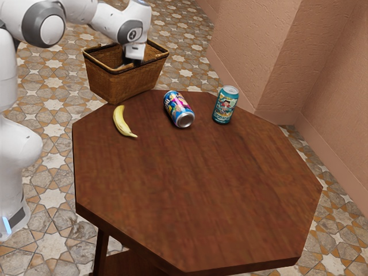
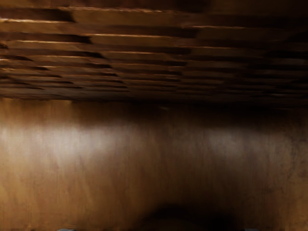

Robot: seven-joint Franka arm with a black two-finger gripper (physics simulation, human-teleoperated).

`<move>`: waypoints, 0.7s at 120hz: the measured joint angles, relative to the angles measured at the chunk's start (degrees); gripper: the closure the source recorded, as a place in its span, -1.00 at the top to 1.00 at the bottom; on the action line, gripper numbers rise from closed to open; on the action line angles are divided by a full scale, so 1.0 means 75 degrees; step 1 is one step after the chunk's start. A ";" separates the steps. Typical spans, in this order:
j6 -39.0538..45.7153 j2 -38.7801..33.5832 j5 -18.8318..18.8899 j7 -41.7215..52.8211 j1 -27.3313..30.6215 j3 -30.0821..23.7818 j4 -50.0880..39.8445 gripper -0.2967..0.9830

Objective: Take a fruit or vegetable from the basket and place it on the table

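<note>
Well, in the exterior view the black pincer (image 1: 133, 61) reaches down into the basket (image 1: 123, 80), so the job looks like it is at the grabbing part. I cannot tell if the pincer is open or closed, or if it has anything. The basket is by the slanted edge of the desk (image 1: 195, 190), toward the exterior view's upper left. A banana (image 1: 122, 122) lies on the desk near that same edge, so one fruit is where a fruit should end up. I can't say if it came from the basket. If another fruit is wanted, the grab, lift and put-down seem left to do.

In the wrist view, I see the basket's bumpy wall (image 2: 144, 53) and a smooth brown part (image 2: 91, 168), with a dark patch (image 2: 192, 221) near the pincer.
</note>
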 joint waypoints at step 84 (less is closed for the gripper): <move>-0.1346 -0.0805 0.0050 -0.0190 -0.0175 -0.0407 0.1250 0.07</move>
